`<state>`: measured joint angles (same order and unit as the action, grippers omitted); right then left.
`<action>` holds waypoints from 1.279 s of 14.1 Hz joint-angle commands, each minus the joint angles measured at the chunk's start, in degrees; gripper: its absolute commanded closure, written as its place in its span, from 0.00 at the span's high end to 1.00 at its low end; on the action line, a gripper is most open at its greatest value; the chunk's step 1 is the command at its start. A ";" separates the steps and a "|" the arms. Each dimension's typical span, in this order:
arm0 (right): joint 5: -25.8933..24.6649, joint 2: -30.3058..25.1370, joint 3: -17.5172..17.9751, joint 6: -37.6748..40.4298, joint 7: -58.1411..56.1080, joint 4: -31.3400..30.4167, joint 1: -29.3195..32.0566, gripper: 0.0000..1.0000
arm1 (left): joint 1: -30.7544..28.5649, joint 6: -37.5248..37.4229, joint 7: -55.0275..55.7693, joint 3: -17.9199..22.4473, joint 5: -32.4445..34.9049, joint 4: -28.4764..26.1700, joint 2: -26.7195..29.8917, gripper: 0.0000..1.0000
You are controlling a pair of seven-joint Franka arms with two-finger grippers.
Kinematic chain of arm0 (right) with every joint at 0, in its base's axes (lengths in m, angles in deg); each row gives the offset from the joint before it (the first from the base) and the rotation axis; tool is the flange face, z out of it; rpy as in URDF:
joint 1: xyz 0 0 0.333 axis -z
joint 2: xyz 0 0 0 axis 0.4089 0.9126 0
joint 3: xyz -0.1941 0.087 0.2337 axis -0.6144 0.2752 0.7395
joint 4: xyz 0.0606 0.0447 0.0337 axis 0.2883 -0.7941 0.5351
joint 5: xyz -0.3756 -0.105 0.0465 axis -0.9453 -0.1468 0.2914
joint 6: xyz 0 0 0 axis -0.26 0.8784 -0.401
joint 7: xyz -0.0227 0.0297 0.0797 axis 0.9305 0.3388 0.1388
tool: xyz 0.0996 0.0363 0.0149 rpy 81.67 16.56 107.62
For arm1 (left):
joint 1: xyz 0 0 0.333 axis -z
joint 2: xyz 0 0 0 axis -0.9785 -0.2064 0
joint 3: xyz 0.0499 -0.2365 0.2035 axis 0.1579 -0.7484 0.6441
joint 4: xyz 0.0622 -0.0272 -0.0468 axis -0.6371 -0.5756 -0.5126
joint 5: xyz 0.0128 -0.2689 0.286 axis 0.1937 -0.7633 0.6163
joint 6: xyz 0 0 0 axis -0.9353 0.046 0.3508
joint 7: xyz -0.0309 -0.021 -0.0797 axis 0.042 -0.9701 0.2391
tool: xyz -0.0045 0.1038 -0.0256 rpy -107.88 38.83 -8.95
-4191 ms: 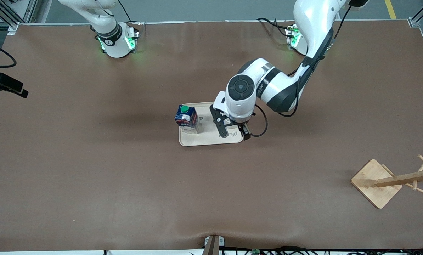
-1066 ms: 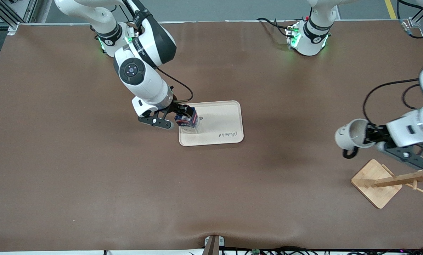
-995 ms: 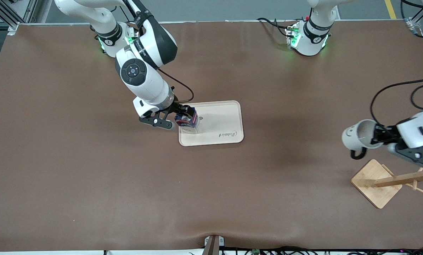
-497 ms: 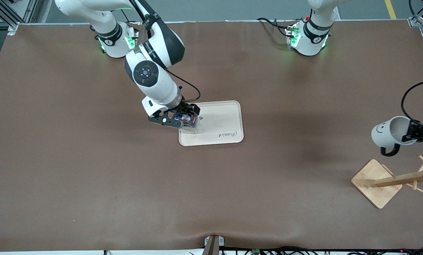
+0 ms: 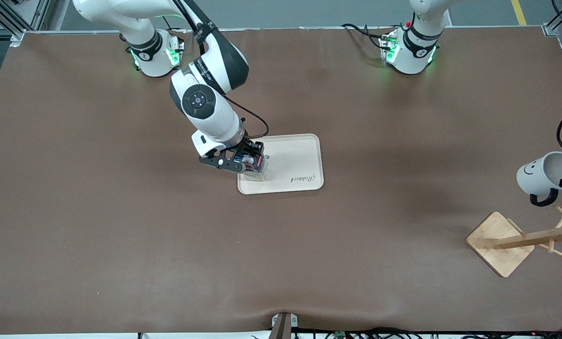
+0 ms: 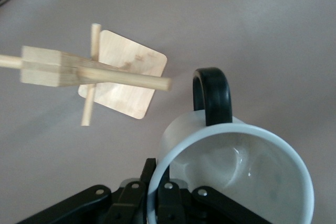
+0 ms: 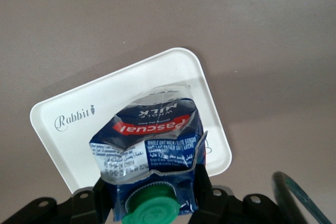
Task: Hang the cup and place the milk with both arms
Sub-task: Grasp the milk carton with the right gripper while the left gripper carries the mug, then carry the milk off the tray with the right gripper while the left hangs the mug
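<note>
Around the milk carton on the tray mid-counter, right end effector is closing on its sides for lifting. Left end effector pinches the mug rim, handle out to the side, over the wooden rack for hooking.

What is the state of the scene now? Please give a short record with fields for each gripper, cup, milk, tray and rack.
left gripper: shut on the cup's rim, in the air near the rack
cup: white mug, upright, black handle out to the side
right gripper: closing on the milk's top, over the tray
milk: upright at the tray's end toward the right arm
tray: pale, mid-table
rack: wooden, upright post, no cup on its pegs
</note>
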<state>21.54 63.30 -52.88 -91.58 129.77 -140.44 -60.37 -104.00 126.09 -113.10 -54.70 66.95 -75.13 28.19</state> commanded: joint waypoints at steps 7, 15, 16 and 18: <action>-5.01 -5.51 -0.99 26.99 -9.29 10.33 14.50 0.00 | -0.72 5.83 -2.15 -0.39 -1.02 1.84 -2.37 0.00; -11.76 -10.78 -1.78 18.41 -32.50 -4.14 33.84 0.00 | -1.60 8.82 -3.48 -0.57 -3.56 1.84 -3.43 0.87; -12.04 -12.71 -1.78 16.12 -34.25 -7.57 35.17 0.00 | -1.60 8.82 -3.39 -0.57 -5.31 1.84 -3.34 1.00; -12.04 -15.61 -1.78 10.85 -38.47 -13.99 38.07 0.00 | -1.51 8.12 -1.82 -0.92 -6.38 1.84 -2.55 1.00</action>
<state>10.69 54.07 -55.87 -76.08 94.04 -145.67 -24.85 -105.46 134.78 -115.82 -55.21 62.11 -74.18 25.14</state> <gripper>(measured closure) 0.445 0.586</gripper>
